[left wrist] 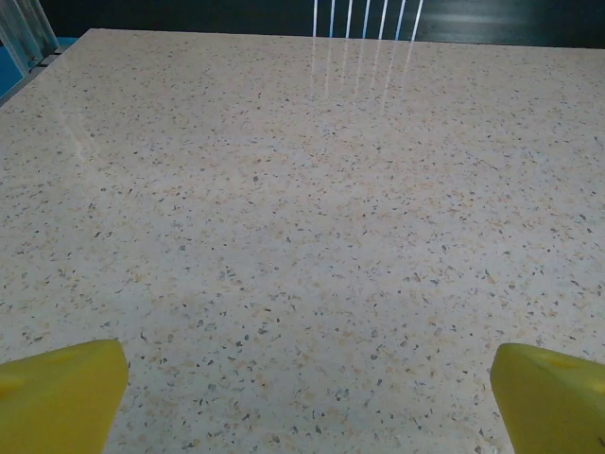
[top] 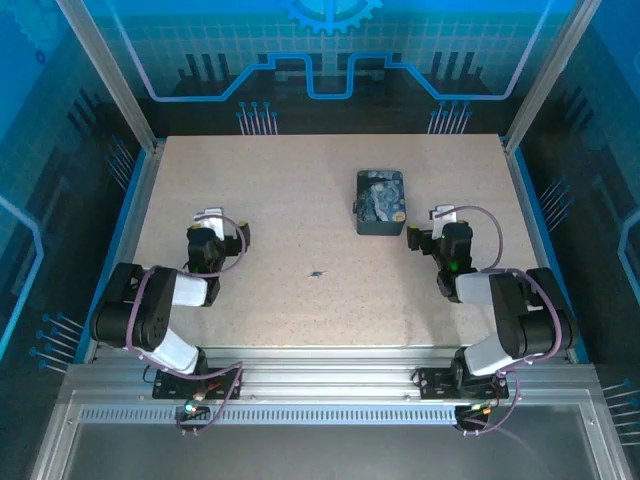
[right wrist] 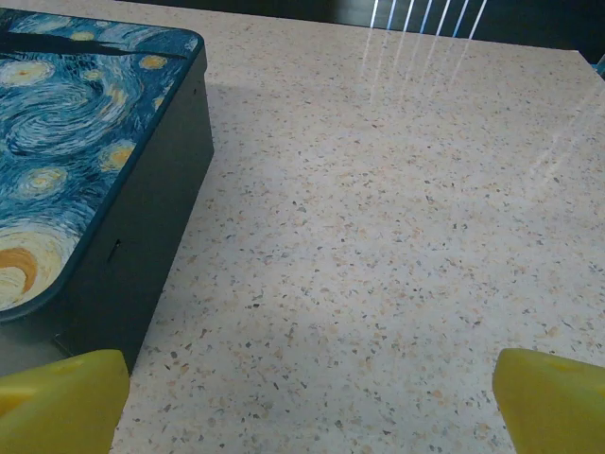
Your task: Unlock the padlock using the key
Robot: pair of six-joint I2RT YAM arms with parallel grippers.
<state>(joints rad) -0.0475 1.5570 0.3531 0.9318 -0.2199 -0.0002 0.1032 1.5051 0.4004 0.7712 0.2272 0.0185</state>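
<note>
Left arm (top: 150, 318) and right arm (top: 515, 310): black joints, white link shells, purple cables (top: 243, 243) looping alongside; fingertips (left wrist: 57, 392) blunt, yellow.

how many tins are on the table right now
1. The tin with the blue swirl-painted lid sits on the far right part of the table, just ahead and left of the right gripper. Nothing suggests another is hidden.

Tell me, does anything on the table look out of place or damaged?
Little stands out. A small dark object lies alone mid-table, too small to identify. The painted tin sits flat, lid on, with no visible damage.
</note>
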